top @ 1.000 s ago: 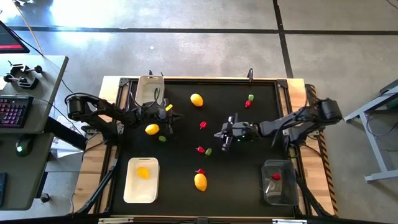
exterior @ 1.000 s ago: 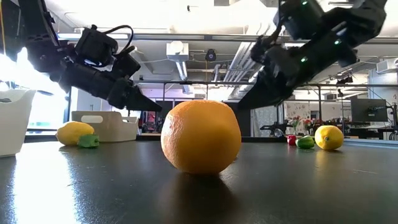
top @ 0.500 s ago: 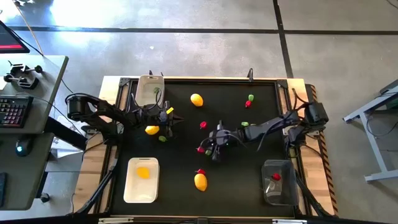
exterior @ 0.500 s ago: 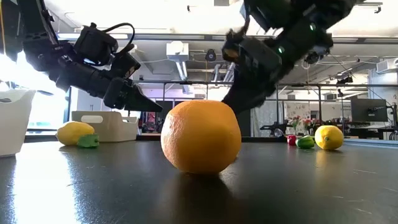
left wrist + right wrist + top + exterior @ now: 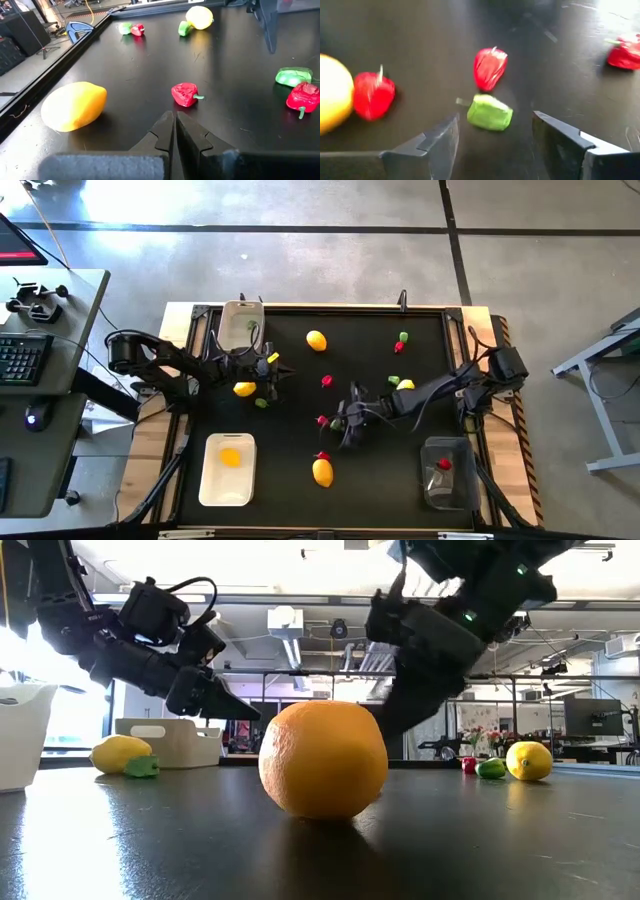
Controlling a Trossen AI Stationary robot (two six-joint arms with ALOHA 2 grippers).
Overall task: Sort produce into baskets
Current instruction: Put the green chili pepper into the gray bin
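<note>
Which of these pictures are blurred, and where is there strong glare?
Right wrist view: motion-blurred, the green piece and red pieces soft-edged. Low view: bright window glare at left, washing the white tub; the near orange fruit fills the middle. High and left wrist views: sharp.

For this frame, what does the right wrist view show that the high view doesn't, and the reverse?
Only the right wrist view shows the right gripper open, its fingers straddling the green piece without touching it. Only the high view shows the white tray, beige tub, clear bin and the left gripper waiting near the tub. Both show the green piece beside a red piece at mid-table.
</note>
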